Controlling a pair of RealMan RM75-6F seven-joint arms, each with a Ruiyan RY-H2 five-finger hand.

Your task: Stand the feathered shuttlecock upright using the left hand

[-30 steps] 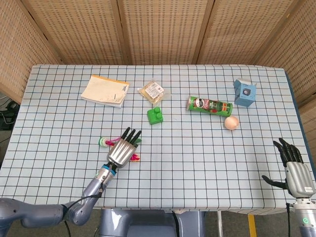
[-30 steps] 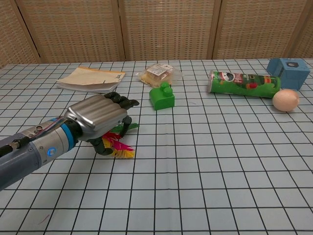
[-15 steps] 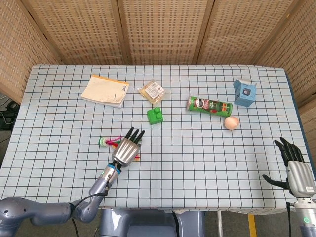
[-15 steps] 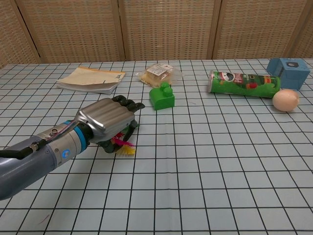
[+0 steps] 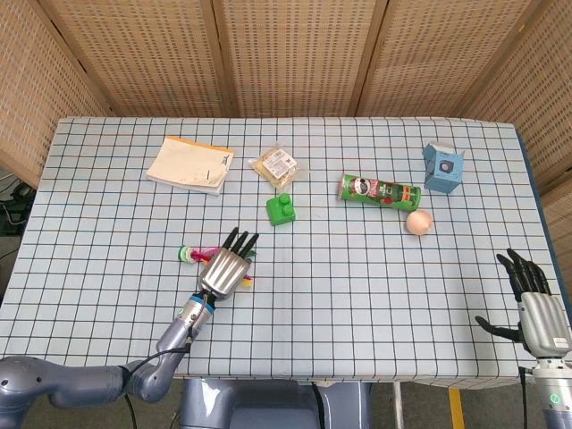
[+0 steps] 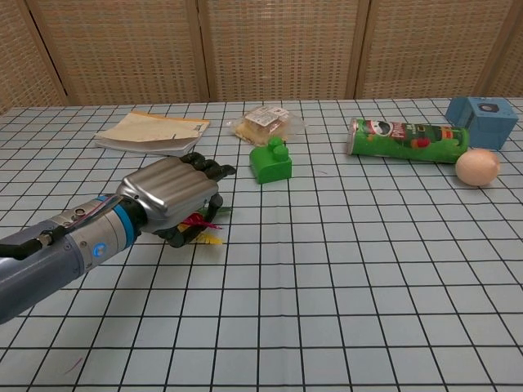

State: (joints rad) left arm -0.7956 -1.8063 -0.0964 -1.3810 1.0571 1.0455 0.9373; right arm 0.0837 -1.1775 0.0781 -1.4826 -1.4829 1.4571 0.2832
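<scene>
The feathered shuttlecock lies on its side on the checked cloth, left of centre. Its green-and-white cork end [image 5: 187, 256] points left, and its red, yellow and green feathers [image 6: 203, 231] stick out from under my left hand. My left hand [image 5: 228, 268] lies palm down over the feathers with its fingers stretched forward and apart; in the chest view the left hand [image 6: 170, 197] hides whether the thumb touches them. My right hand [image 5: 534, 305] hangs off the table's front right corner, fingers spread and holding nothing; the chest view does not show it.
A green brick [image 5: 281, 209] stands just beyond the left hand. Further back lie a notebook [image 5: 189, 164] and a wrapped snack [image 5: 277, 164]. To the right are a green chips can [image 5: 379, 189] on its side, an egg [image 5: 418, 222] and a blue box [image 5: 443, 167].
My left hand has stayed in nearly the same place over the shuttlecock, and fewer feathers show beneath it. The right hand has stayed where it was.
</scene>
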